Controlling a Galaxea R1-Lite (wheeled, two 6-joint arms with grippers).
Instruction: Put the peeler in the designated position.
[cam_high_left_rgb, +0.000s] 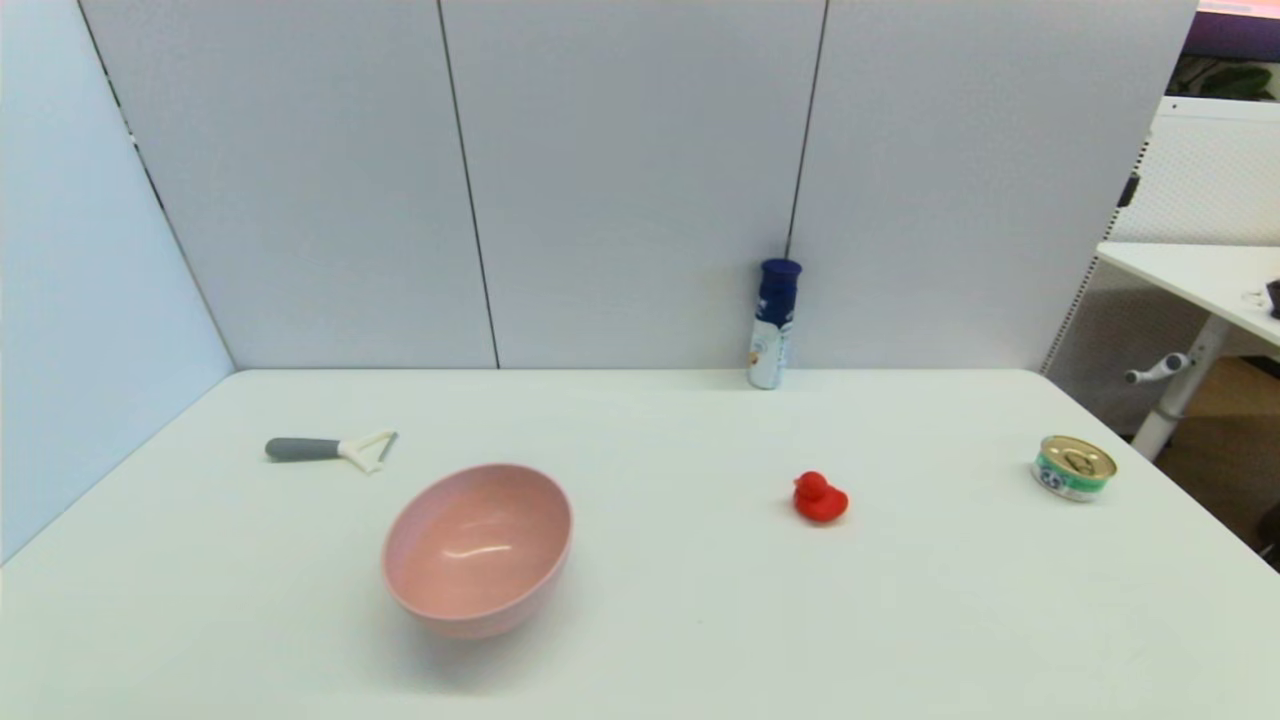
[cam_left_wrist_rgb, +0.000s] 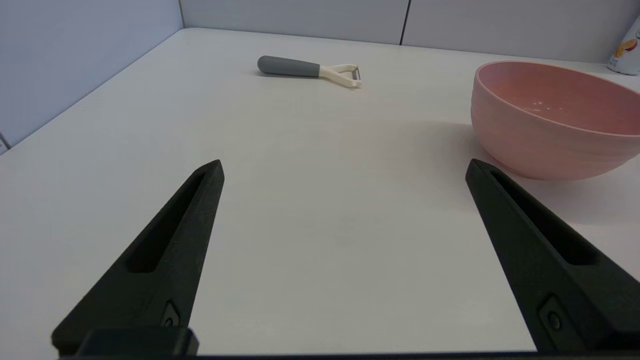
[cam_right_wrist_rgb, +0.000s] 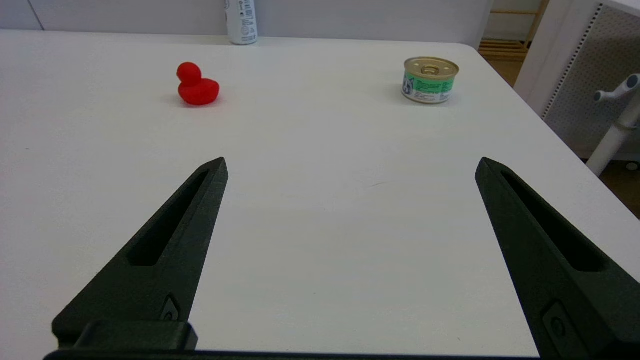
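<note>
Peeler (cam_high_left_rgb: 330, 449) flat, left of frame, above pink bowl (cam_high_left_rgb: 478, 548). My left gripper (cam_left_wrist_rgb: 344, 167) and right gripper (cam_right_wrist_rgb: 350, 166) gape wide, empty.

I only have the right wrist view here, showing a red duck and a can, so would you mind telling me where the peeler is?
Observer: The peeler lies flat on the table's left side, beyond the pink bowl, apart from it.
Operator: Thank you. Which way does it point?
Observer: Its grey handle points toward the left wall; the white forked head faces the table's middle.
Operator: Is the left gripper near it?
Observer: The left gripper hangs open above bare tabletop, well short of the peeler, holding nothing.
Operator: Does anything lie between them?
Observer: Only bare white table; the bowl sits off to one side of that path.
</note>
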